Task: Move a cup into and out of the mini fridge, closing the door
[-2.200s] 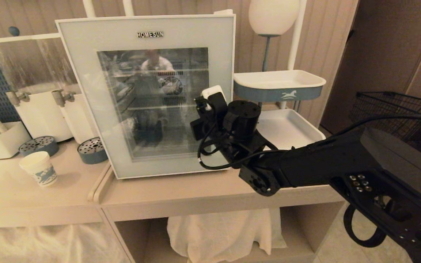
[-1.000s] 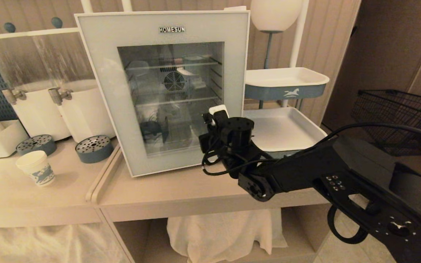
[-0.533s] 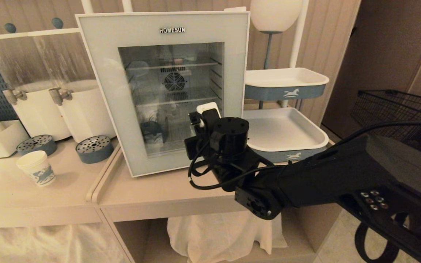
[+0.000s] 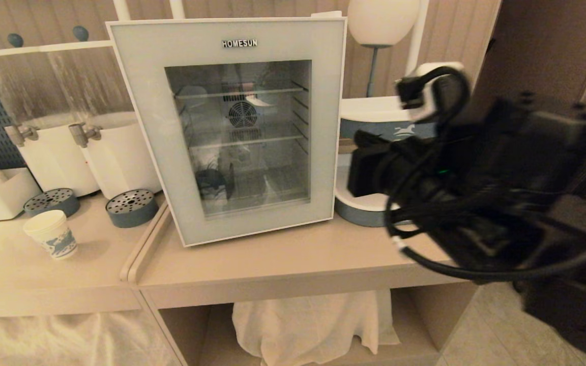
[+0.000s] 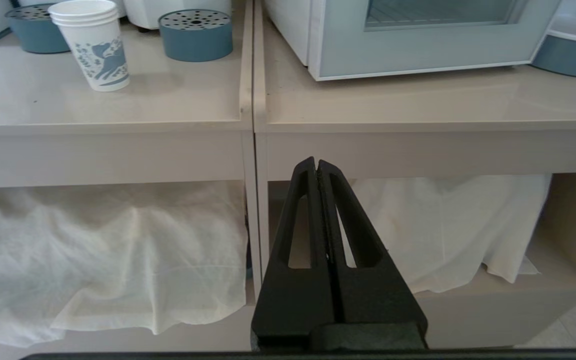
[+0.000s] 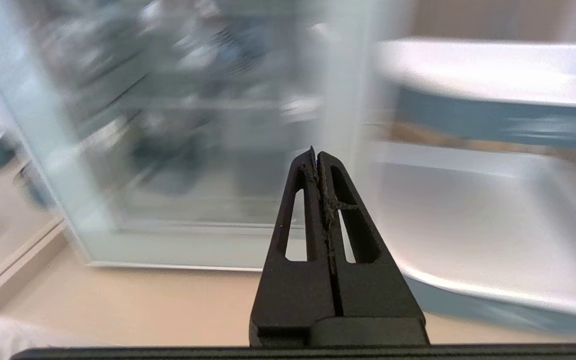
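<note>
The mini fridge (image 4: pixel 232 127) stands on the table (image 4: pixel 283 264) with its door (image 4: pixel 237 223) closed, the right end effector (image 6: pixel 316 157) is fully closed and empty at its 3 o'clock, and the left end effector (image 5: pixel 316 165), closed and empty too, hangs below the table edge.

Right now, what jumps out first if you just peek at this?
The big white mini fridge in the middle of the counter, its glass door shut. Beside it, on the right, the robot's black right arm with its shut right gripper fills that side. A paper cup stands far left.
</note>
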### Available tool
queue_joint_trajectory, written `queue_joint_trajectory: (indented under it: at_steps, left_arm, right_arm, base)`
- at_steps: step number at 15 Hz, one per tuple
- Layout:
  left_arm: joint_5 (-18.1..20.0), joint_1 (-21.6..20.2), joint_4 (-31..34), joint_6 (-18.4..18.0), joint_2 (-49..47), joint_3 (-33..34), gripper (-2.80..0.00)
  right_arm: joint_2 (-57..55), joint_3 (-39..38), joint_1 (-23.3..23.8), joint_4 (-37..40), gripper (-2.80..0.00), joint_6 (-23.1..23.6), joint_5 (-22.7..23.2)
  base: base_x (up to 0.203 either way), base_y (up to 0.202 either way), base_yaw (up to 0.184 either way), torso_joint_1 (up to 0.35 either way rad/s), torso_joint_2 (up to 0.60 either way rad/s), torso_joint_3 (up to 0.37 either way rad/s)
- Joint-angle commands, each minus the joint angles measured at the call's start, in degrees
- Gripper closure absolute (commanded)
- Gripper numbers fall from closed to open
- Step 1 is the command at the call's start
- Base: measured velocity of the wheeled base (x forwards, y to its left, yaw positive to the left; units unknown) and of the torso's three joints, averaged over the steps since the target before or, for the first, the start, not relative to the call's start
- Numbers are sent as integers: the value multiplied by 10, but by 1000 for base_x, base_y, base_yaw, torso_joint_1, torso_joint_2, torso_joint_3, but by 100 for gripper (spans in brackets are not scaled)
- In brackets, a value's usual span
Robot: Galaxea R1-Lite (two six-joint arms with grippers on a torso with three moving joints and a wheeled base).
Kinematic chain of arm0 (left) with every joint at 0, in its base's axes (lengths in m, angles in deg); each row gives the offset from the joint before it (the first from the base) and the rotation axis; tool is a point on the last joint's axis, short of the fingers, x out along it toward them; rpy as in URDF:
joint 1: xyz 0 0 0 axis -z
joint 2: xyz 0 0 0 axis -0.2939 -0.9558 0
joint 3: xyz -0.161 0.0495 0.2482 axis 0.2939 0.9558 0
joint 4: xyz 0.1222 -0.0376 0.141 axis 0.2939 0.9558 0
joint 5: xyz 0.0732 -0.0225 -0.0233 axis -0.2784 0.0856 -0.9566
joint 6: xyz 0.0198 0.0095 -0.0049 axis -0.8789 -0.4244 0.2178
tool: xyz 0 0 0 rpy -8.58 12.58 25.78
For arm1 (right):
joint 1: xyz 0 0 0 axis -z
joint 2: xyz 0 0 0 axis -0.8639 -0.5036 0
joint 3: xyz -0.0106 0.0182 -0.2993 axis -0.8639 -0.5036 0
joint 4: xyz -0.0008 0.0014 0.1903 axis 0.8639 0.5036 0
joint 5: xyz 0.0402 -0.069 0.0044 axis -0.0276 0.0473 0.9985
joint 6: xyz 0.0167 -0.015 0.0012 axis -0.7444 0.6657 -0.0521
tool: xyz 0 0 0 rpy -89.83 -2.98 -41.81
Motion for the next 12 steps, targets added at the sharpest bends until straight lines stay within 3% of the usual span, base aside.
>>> queue_joint_trajectory:
  at_steps: [1,2,4,8,10,12]
  left_arm:
    - [0,0,0,0,-1,1,0]
    - [0,0,0,0,-1,1,0]
    - [0,0,0,0,-1,1,0]
    - [0,0,0,0,-1,1,0]
    - [0,0,0,0,-1,1,0]
    - [0,0,0,0,-1,1,0]
  right_arm:
    - [223,-82,3,32,0,1,-36]
    - [294,-100,17,75,0,0,-71]
    - [406,-123,92,167,0,-2,-137]
    - [588,-179,341,260,0,-2,-210]
    - [672,-238,408,275,0,0,-221]
    - [742,-296,435,291,0,5,-226]
  base:
    - [0,0,0,0,0,0]
    - [0,0,0,0,0,0]
    - [0,0,0,0,0,0]
    - [0,0,0,0,0,0]
    - [0,0,0,0,0,0]
    - [0,0,0,0,0,0]
